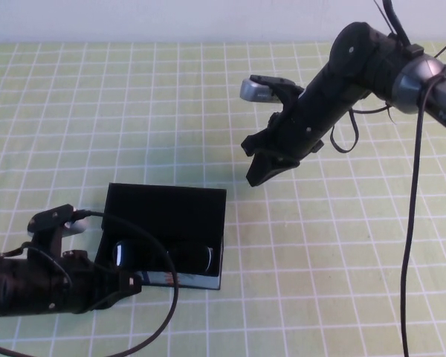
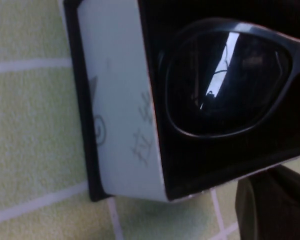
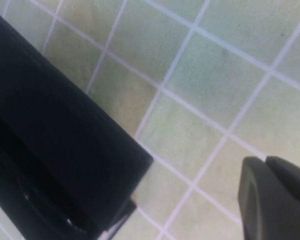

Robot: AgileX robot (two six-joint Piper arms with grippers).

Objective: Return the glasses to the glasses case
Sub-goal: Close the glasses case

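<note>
The black glasses case [image 1: 167, 204] lies open at the table's front left, lid raised at the back, patterned front side facing me. The black glasses [image 1: 163, 256] lie inside it, dark lenses up. My left gripper [image 1: 130, 286] is shut and empty, low at the case's front left corner. In the left wrist view one lens of the glasses [image 2: 225, 75] fills the case [image 2: 117, 100], with the gripper [image 2: 272, 210] just outside its wall. My right gripper [image 1: 257, 175] is shut and empty, hanging above the table to the right of the case. The right wrist view shows the gripper [image 3: 275, 200] and the case's black edge [image 3: 50, 140].
The table is covered by a pale green cloth with a white grid [image 1: 320, 282]. Black cables hang from both arms, one looping on the cloth in front of the case [image 1: 171, 297]. Open cloth lies right of and behind the case.
</note>
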